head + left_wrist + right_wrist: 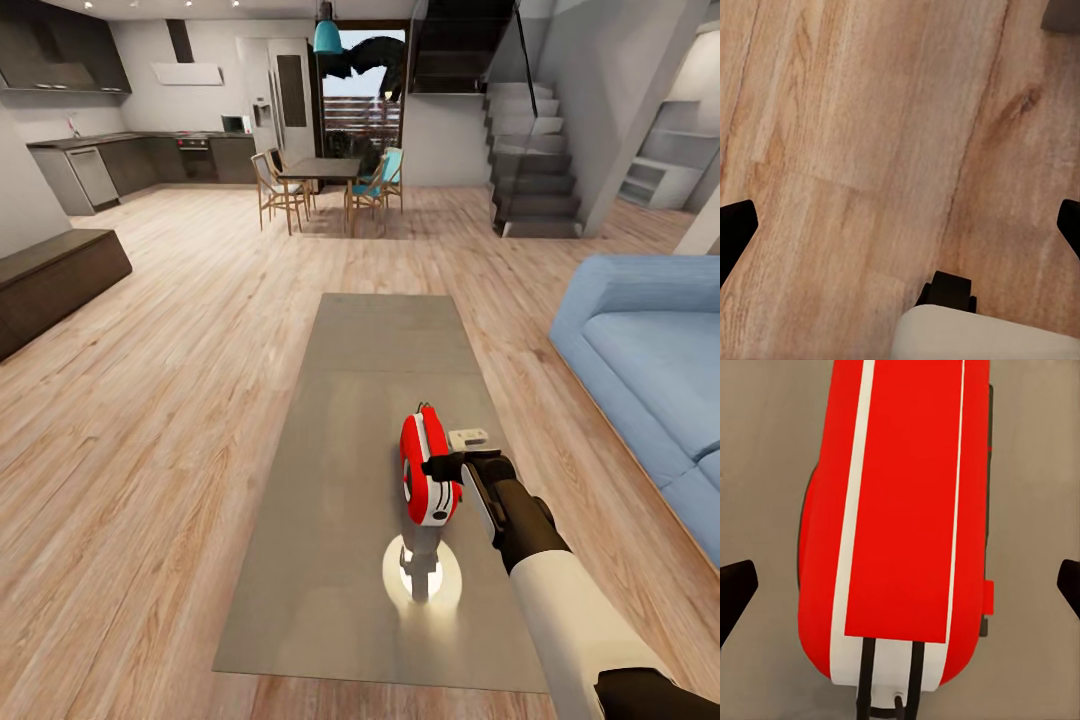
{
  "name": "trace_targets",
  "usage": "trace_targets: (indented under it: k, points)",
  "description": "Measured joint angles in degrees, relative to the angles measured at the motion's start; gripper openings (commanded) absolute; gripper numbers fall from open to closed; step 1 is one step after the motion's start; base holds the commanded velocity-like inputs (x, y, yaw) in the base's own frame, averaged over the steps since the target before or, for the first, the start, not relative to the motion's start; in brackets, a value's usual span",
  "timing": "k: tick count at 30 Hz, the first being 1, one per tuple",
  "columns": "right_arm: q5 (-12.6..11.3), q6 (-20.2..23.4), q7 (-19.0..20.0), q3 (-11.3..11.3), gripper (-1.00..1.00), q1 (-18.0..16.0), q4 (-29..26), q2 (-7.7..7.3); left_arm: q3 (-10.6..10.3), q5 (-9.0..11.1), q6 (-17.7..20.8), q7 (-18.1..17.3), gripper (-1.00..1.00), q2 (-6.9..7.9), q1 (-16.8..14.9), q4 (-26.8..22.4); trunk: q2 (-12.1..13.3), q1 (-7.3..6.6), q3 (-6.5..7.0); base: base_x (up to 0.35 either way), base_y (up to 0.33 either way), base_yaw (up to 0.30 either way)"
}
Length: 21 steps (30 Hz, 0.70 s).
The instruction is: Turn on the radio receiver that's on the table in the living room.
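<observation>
Radio receiver (428,470) stands upright on the grey table (350,400), toward its near end, blue sofa (650,370) off to the side. Right gripper (450,468) is right up against its side, fingers spread wide, gripping nothing. Left gripper (900,225) also wide open over wood floor (870,135).

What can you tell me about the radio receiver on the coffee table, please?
The radio receiver is a small, glossy red, rounded case with white trim bands and a thin dark wire handle. It stands on edge on the grey table, towards its near right part, above a bright lamp reflection. The right gripper is open, its dark fingertips spread either side of the radio in the right wrist view; contact cannot be confirmed.
</observation>
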Motion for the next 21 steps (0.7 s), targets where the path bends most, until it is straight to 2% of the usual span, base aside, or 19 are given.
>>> trace_targets:
  k: [21]
  points:
    - [0.00, -0.19, 0.00, 0.11, 1.00, 0.00, 0.02, 0.00, 0.01, 0.01, 0.00, 0.00, 1.00, 0.00, 0.01, 0.02, 0.00, 0.00, -0.01, 0.000, 0.000, 0.000]
